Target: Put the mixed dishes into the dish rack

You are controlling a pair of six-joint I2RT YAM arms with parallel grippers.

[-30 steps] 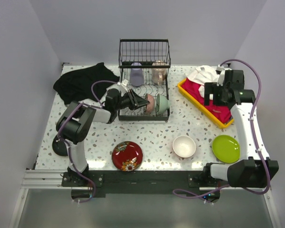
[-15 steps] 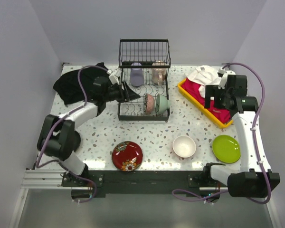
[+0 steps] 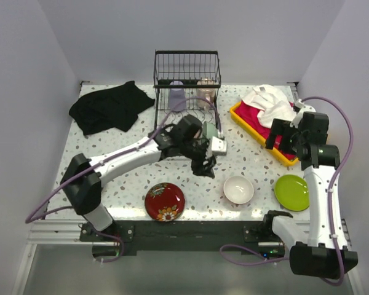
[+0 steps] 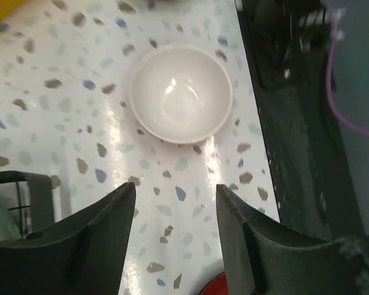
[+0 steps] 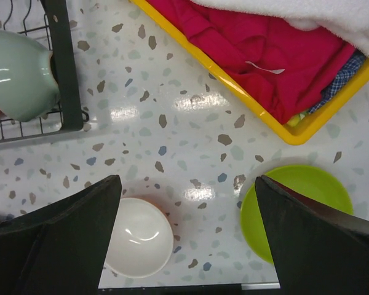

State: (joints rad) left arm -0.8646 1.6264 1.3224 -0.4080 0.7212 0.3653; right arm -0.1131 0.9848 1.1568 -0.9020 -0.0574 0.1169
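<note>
white bowl (image 4: 181, 92) sits upright on the speckled worktop (image 4: 61, 110), mouth up, round with no long axis, just ahead of the left hand (image 4: 175, 196). that hand's fingers are part open with nothing between them. bare worktop rings the bowl, and the worktop's near edge runs close along one side. red floral bowl (image 3: 165, 201) lies behind the fingertips. right hand (image 5: 187, 184) is empty too but wide, with the lime plate (image 5: 301, 203) beside one finger. the dish rack (image 5: 64, 61) is ahead to the other side, holding a pale green bowl (image 5: 18, 70) on edge.
</note>
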